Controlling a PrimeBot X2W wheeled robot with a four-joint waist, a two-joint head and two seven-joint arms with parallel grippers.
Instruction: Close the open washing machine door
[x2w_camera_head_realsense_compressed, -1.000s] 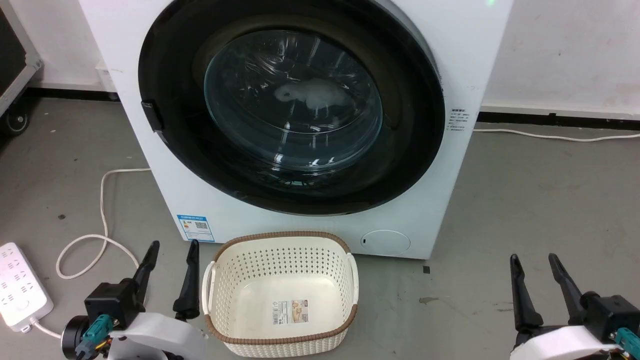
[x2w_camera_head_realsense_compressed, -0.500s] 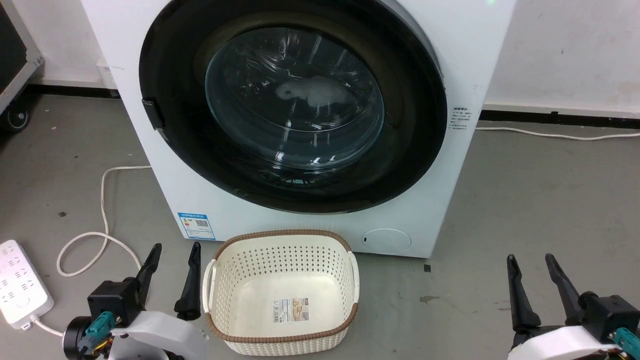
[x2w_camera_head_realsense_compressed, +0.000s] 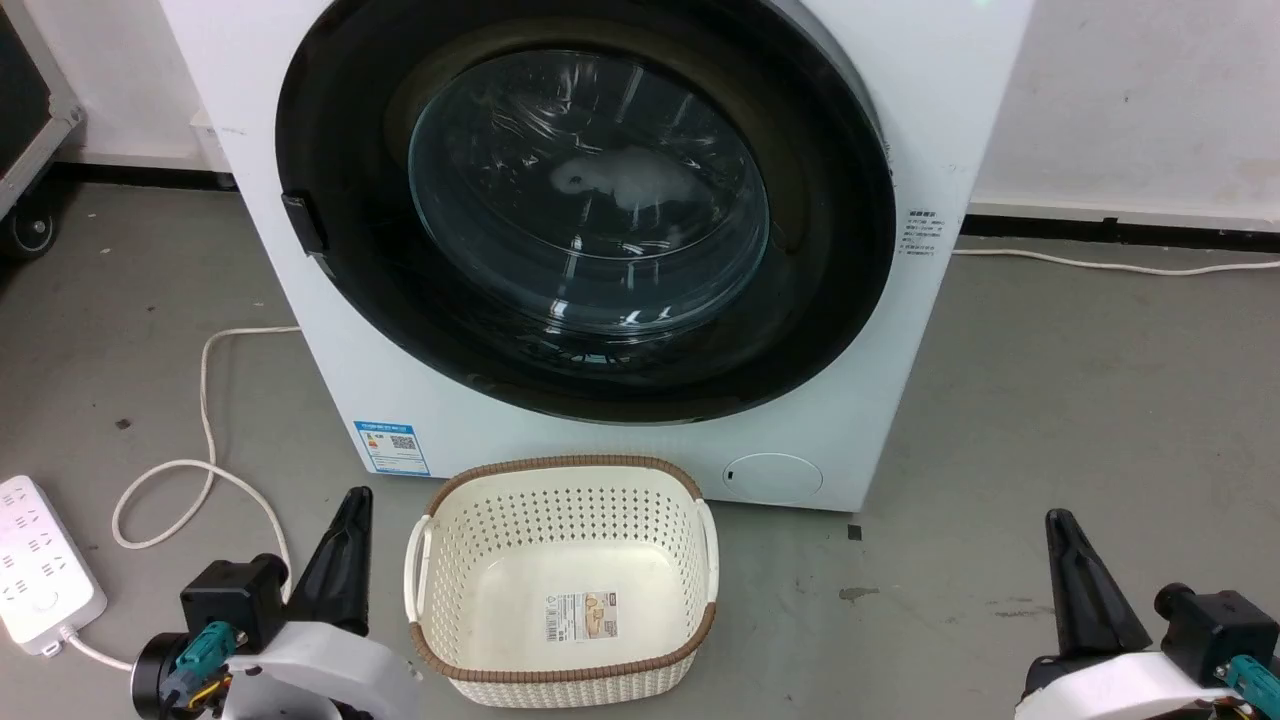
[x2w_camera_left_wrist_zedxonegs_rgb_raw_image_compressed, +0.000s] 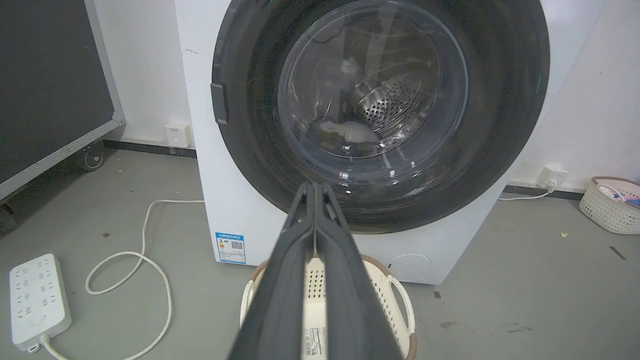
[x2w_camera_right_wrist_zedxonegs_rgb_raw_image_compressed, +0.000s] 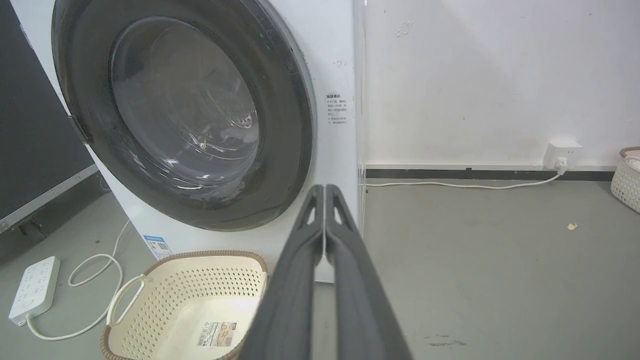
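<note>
Our left gripper (x2w_camera_head_realsense_compressed: 357, 497) sits low at the lower left of the head view, its two dark fingers pressed together into one tapering wedge that points up toward the washer, just left of the basket (x2w_camera_head_realsense_compressed: 563, 520). Our right gripper (x2w_camera_head_realsense_compressed: 1060, 517) mirrors it at the lower right, fingers likewise pressed together and holding nothing, well apart from the machine over bare grey floor (x2w_camera_head_realsense_compressed: 1050, 400). In each wrist view the fingers meet at the tips, with a gap between them lower down. The washing machine door (x2w_camera_head_realsense_compressed: 585, 200) lies flat against the front of the washing machine (x2w_camera_head_realsense_compressed: 560, 440), directly ahead of us and above the basket, with no gap that we can see at its edge. It is a wide glossy black ring around a bulging clear glass window (x2w_camera_left_wrist_zedxonegs_rgb_raw_image_compressed: 372, 85), through which a perforated steel drum (x2w_camera_left_wrist_zedxonegs_rgb_raw_image_compressed: 387, 102) and a pale lump show. A small dark latch block (x2w_camera_head_realsense_compressed: 303, 222) sits on its left edge. The cabinet is smooth white, with a blue label (x2w_camera_head_realsense_compressed: 392, 448) and a round flap (x2w_camera_head_realsense_compressed: 772, 477) low on its front. The basket is cream perforated plastic with a brown woven rim. A white power strip (x2w_camera_head_realsense_compressed: 40, 560) and looping cord (x2w_camera_head_realsense_compressed: 205, 400) lie on the floor at the left.
</note>
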